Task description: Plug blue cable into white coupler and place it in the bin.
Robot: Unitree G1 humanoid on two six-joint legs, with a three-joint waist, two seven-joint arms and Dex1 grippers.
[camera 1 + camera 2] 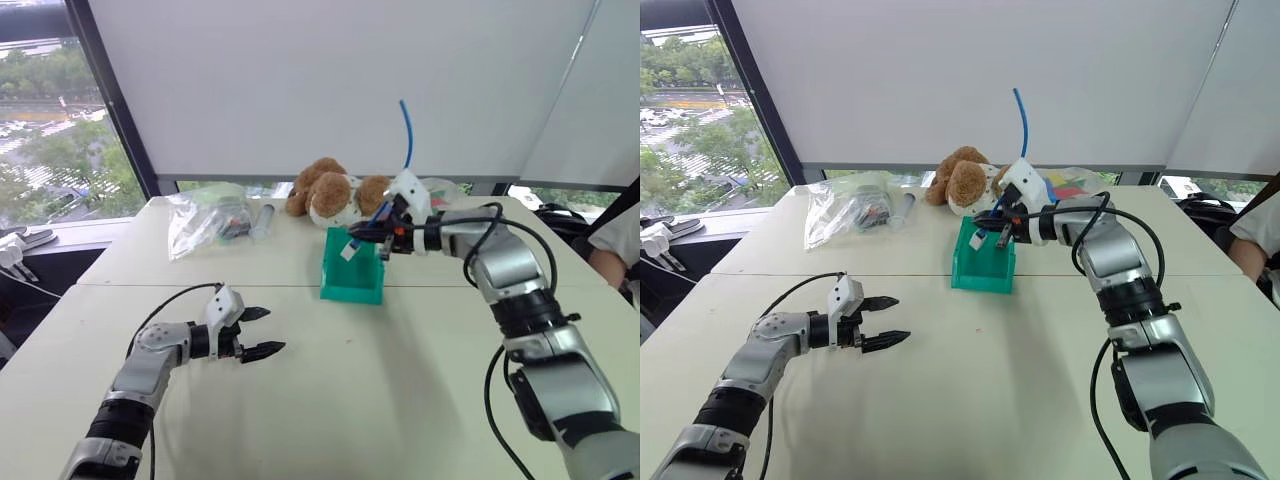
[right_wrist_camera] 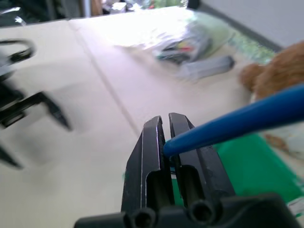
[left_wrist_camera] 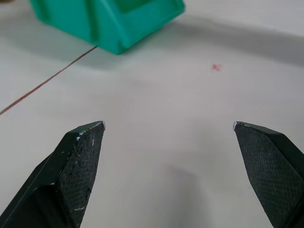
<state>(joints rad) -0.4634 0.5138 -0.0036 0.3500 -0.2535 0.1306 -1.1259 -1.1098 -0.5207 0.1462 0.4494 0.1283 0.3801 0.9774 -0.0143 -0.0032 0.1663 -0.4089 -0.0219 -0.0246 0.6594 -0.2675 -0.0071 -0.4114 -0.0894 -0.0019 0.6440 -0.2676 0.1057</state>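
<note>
Left end effector [image 1: 262, 332]: nearest item, low over the pale counter [image 1: 400, 400] at about 8 o'clock in the head view. Fingers spread wide, nothing between them. Its wrist view shows both fingertips [image 3: 83, 142] well apart above bare counter surface, with a corner of the bin ahead.

The bin [image 1: 350, 278]: teal-green, upright, at the centre of the counter, just beyond the seam between the two counter sections.

Right end effector [image 1: 362, 232]: raised directly above the bin at about 1 o'clock, fingers pressed together and pinching the blue cable [image 1: 406, 130]. The right wrist view confirms the cable [image 2: 237, 121] clamped between the black fingers. The free length of cable stands up from the grip and curves above it. The white coupler [image 1: 349, 249] hangs at the cable's lower end, just over the bin's open top; whether it touches the bin wall cannot be determined.

Beyond the bin, at 12 o'clock: a brown and white plush toy [image 1: 330, 190]. At 11 o'clock: a clear plastic bag [image 1: 205, 215] of assorted items and a grey tube-like object [image 1: 264, 218] beside it.
</note>
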